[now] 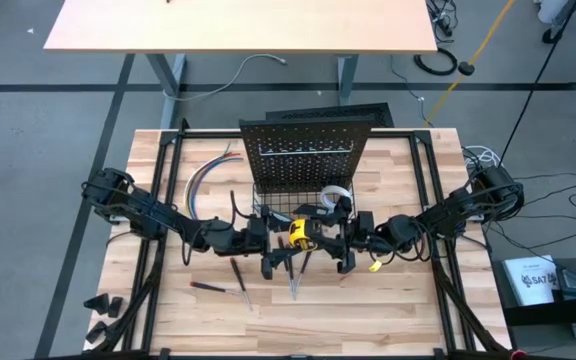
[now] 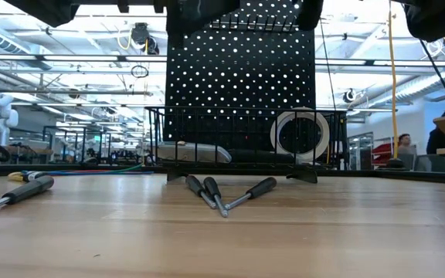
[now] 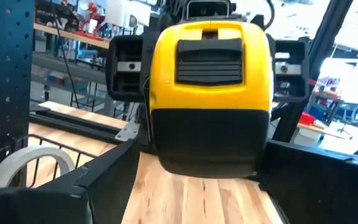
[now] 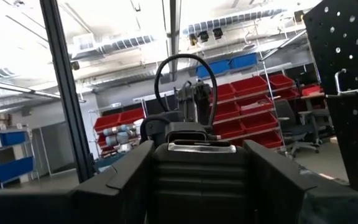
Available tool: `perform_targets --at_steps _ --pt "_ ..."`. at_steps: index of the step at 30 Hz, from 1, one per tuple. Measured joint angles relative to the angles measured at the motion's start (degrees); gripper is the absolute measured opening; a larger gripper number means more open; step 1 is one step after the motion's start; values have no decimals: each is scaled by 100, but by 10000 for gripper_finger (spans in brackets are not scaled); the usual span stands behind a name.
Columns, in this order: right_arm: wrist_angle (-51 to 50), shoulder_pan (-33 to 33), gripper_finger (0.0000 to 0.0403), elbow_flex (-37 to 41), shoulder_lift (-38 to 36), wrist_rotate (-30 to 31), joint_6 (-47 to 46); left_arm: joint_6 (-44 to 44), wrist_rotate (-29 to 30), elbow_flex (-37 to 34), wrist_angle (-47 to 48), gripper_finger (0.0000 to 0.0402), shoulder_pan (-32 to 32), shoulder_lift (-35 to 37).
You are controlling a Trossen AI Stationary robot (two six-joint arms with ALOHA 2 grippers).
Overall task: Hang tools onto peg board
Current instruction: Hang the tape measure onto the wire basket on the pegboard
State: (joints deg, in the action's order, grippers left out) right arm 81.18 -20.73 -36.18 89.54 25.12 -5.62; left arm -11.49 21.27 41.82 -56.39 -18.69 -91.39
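One peg board [image 1: 308, 150] stands on the table [image 1: 388, 310], with one wire basket [image 2: 230, 139] along its foot. One white tape roll [image 2: 300, 133] and one grey-blue knife [image 2: 195, 152] lie in that basket. One yellow-black tape measure [image 1: 298, 233] shows. Screwdrivers [image 2: 207, 191]: three lie together near the board's foot in the low view, two more [image 2: 22, 191] to the left of them. One bundle of coloured cables [image 1: 208, 172] lies beside the board.

Tape measure [image 1: 298, 233] yellow-black, aloft before peg board [image 1: 303, 155]; screwdrivers [image 2: 215, 194] on table.
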Motion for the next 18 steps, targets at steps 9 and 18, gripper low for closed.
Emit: perform_targets --at_steps 9,18 --pt "576 120 214 -204 410 66 -72 156 4 70 -408 318 79 -4" --pt "583 181 214 -481 737 -22 47 122 44 92 -175 268 17 -2"
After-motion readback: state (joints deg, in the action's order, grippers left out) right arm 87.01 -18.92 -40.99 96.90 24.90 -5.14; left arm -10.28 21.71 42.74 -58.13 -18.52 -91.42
